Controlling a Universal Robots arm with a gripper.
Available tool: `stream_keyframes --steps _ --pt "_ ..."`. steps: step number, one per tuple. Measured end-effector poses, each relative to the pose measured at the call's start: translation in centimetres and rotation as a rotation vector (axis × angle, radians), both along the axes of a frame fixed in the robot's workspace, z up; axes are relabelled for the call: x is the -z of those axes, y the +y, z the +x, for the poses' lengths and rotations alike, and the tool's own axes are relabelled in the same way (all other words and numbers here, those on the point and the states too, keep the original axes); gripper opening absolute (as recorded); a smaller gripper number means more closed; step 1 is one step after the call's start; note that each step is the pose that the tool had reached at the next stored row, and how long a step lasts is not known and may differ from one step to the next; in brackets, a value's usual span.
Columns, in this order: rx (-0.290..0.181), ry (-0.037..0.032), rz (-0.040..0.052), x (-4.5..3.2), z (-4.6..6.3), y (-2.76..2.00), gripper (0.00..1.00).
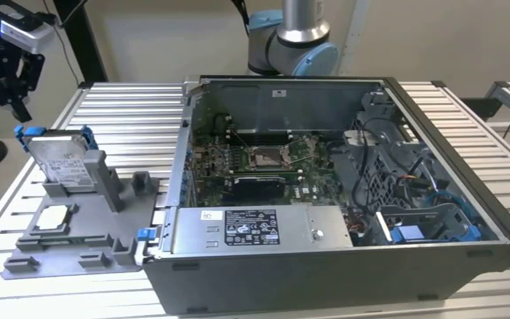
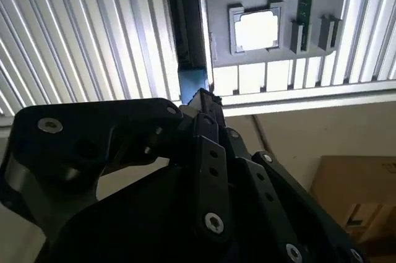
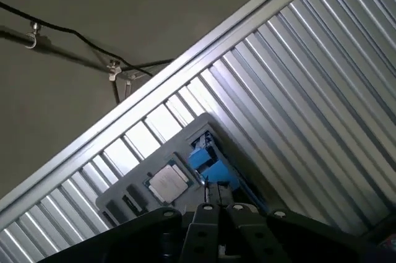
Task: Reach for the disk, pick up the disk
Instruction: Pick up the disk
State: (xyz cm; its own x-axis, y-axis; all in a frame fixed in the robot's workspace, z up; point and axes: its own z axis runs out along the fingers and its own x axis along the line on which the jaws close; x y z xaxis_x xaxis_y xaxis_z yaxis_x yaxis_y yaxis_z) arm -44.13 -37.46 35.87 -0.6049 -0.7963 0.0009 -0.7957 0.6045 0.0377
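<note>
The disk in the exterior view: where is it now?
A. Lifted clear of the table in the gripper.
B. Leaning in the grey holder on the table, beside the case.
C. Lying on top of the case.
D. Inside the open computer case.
B: the disk leans in the grey holder at the exterior view's left of the computer case, with the gripper just above it.

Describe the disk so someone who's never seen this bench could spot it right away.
Find the open computer case; to the exterior view's left of it a grey holder sits on the slatted table. The disk leans at the holder's far end: silver-grey, white label, blue bracket, far bigger than the small square chip lying flat nearby.
</note>
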Motion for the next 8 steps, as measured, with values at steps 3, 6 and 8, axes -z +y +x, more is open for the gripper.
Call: stream_keyframes --steps 3,6,8 --pt "-0.055 -0.0008 0.0001 0.01 0.0 0.0 0.0" --pt "-0.128 -0.002 0.0 0.0 0.0 0.0 0.0" --pt "-0.182 -0.0028 0.0 0.01 0.0 0.0 0.0"
